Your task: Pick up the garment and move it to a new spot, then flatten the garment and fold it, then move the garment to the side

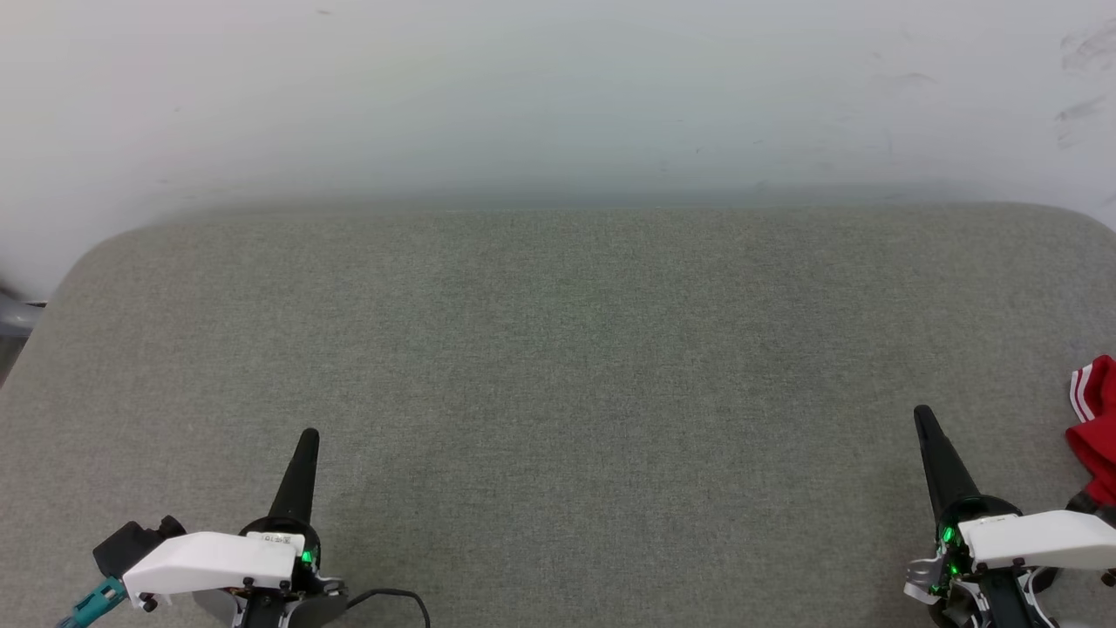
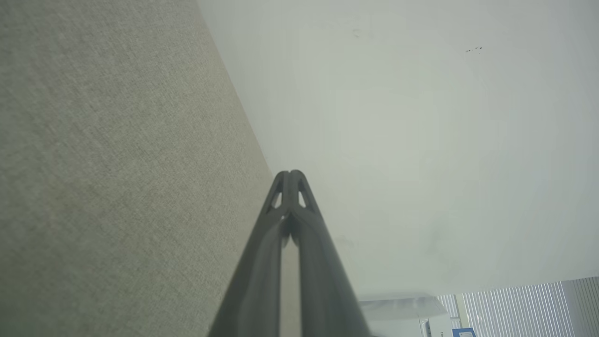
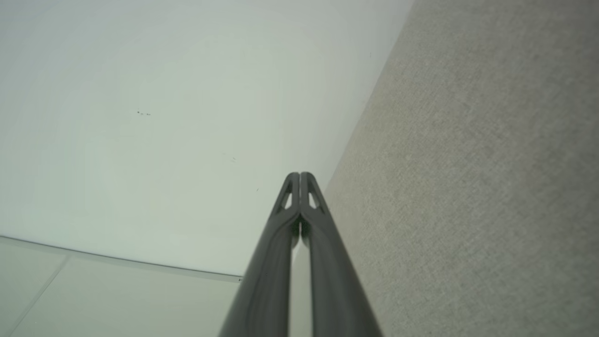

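Note:
The garment [image 1: 1097, 427] lies bunched at the far right edge of the grey fabric surface [image 1: 558, 366]; a red fold with white stripes shows, the rest is cut off by the picture's edge. My right gripper [image 1: 921, 413] stands shut and empty at the lower right, its tips a short way left of the red cloth and apart from it. At the lower left my left gripper [image 1: 309, 434] is shut with nothing in it, far from the cloth. In the wrist views the left gripper [image 2: 290, 174] and the right gripper [image 3: 299, 175] both show tips pressed together.
A pale wall [image 1: 558, 96] rises behind the surface's far edge. The surface's rounded left corner [image 1: 96, 253] falls off to a dark gap. A black cable [image 1: 392, 597] trails by the left wrist. White blinds [image 2: 514, 309] and a white box [image 2: 407, 313] sit beyond the wall.

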Available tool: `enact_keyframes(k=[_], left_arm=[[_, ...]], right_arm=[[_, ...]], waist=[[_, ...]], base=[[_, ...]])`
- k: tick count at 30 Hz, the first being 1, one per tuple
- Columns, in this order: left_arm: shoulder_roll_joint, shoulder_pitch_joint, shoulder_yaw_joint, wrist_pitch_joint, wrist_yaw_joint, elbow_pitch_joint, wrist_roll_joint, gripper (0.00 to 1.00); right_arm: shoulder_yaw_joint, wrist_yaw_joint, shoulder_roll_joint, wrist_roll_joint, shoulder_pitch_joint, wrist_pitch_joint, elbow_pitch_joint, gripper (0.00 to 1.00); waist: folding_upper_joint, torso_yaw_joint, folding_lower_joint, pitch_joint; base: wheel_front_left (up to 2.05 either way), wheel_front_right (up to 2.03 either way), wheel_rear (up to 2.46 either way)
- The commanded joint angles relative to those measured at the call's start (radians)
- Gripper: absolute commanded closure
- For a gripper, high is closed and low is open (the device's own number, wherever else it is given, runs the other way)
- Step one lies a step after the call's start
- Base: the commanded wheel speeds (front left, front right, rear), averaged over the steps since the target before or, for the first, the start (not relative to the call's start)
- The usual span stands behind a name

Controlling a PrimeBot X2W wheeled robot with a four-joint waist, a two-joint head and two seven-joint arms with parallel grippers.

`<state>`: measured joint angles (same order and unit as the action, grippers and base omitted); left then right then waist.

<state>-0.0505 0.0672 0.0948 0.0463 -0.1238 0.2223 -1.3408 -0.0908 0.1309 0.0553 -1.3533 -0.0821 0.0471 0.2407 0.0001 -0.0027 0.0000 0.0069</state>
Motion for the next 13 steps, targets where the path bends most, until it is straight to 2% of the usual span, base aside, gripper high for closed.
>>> enact_keyframes(k=[1,13], left_arm=[[0.000,0.020,0.002,0.006,-0.007,-0.002,-0.017,1.00],[0.000,0.029,0.009,0.031,-0.008,0.009,-0.115,1.00]], right_arm=[[-0.005,0.000,-0.004,-0.019,-0.021,0.006,-0.002,1.00],[-0.012,0.000,-0.005,-0.112,-0.027,0.032,0.000,1.00]], waist=[[-0.0001,0.000,0.0000,0.000],[-0.0001,0.001,0.0000,-0.001]], base=[[0.00,0.00,0.00],[0.00,0.00,0.00]])
